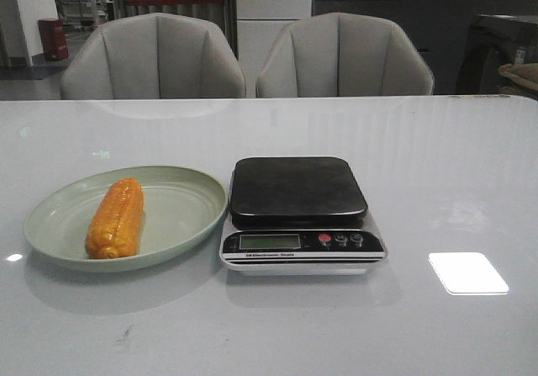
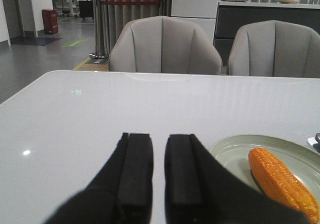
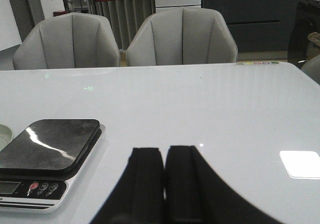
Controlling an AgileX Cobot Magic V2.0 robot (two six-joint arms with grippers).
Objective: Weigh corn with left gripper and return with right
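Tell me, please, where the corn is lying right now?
In the front view, the corn lies on the green plate at the table's left, just left of the scale.

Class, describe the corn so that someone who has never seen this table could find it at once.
On the white table, left of the kitchen scale, sits a pale green plate. The corn lies on it: the only orange, kernel-ridged thing there.

Scale point(image 1: 303, 216) display unreadable. Left wrist view: corn point(image 2: 285, 184) and plate point(image 2: 235, 151) cut at 3-5 o'clock edge. Right wrist view: scale cut at 8 o'clock; plate sliver only.
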